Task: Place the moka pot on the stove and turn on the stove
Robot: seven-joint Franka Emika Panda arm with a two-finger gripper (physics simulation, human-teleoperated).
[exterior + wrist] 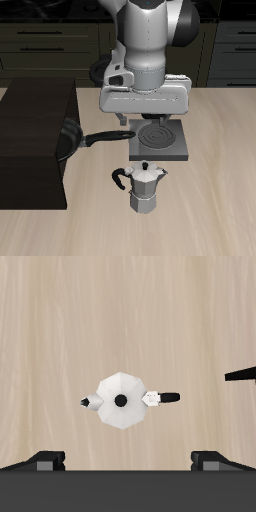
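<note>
The pot [146, 187] stands upright on the bare wooden table [215, 200], near the front edge and just in front of the stove [157, 142], a narrow strip of wood showing between the two. Its black handle [118, 178] sticks out sideways toward the big black block [35, 145] that fills that side of the table, and its lid is down with the black knob on top. The stove lies flat farther back, its dark spiral coil [156, 134] bare, nothing resting on it. A black frying pan [68, 140] sticks out of the block's open side, its long handle [108, 137] reaching out toward the stove and ending right at its edge. The arm hangs over the stove, its bulky white wrist seen just above the hotplate. From the wrist camera the pot [121, 401] is seen straight from above, centred under the hand, spout [91, 404] to one side and handle [164, 398] to the other. The gripper [124, 461] is spread wide, its two dark fingertips [48, 460] set well apart with nothing between them, high above the pot and not touching it.
</note>
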